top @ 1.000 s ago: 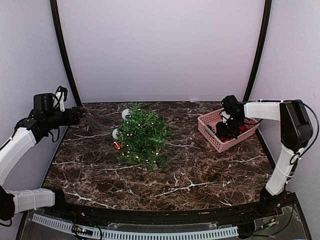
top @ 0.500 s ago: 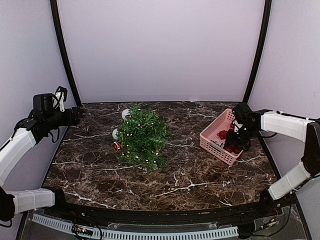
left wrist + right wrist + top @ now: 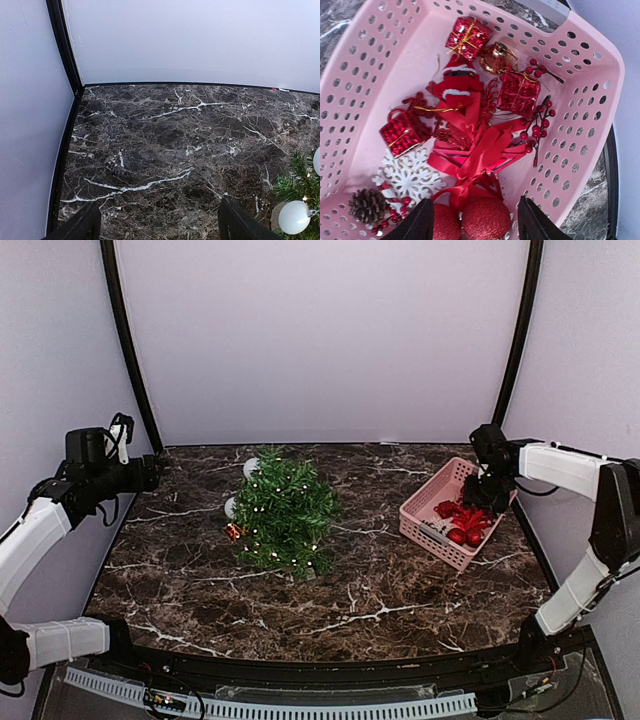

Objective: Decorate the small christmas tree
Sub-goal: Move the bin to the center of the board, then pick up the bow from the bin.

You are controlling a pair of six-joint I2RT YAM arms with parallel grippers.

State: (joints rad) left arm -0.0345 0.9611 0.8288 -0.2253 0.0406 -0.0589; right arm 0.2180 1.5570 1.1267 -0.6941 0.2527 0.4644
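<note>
At the table's (image 3: 380, 590) right edge, right gripper (image 3: 475, 222), jaws apart and empty over pink basket (image 3: 570, 125), risks snagging tangled ribbon (image 3: 480, 150) and dragging out extra ornaments.

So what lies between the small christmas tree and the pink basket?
Bare marble tabletop between the small christmas tree and pink basket, in the top view.

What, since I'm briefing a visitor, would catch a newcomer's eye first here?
The small christmas tree, bushy and dark green, sits left of centre on the dark marble table. At the right edge sits a pink basket of glittery red ornaments, with the right gripper open above them.
</note>
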